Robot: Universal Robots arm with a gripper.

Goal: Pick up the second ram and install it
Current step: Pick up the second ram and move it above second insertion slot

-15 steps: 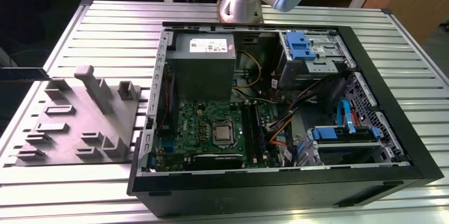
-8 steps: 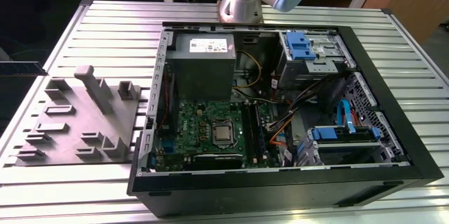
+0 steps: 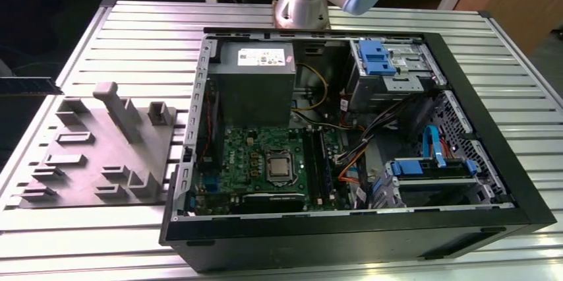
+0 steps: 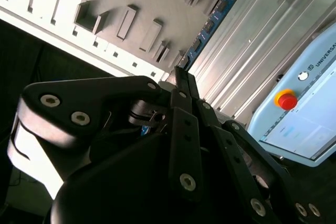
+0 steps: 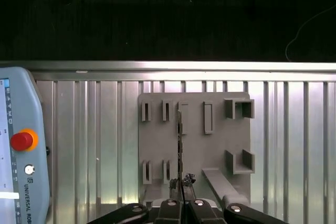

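Linkage bars of matte black metal, studded with round bolt heads, run forward to the gripper [image 4: 178,74]. Its slim fingers are pressed together on one end of the second ram [image 4: 210,24], pinching it. The stick juts straight out beyond the fingertips as a thin, flat, blue-green board with a row of small black rectangular chips. In the first wrist view it shows edge-on as a dark sliver.

Below the gripper lies a grey fixture plate [image 5: 199,156], smooth and matte, moulded with narrow slots and boxy upright pockets. The plate rests on a ribbed aluminium table [image 5: 105,140] of long, shiny slats. Off to one side of the gripper sits a pale blue teach pendant [image 5: 26,103] with rounded corners and a round red button [image 5: 22,140].
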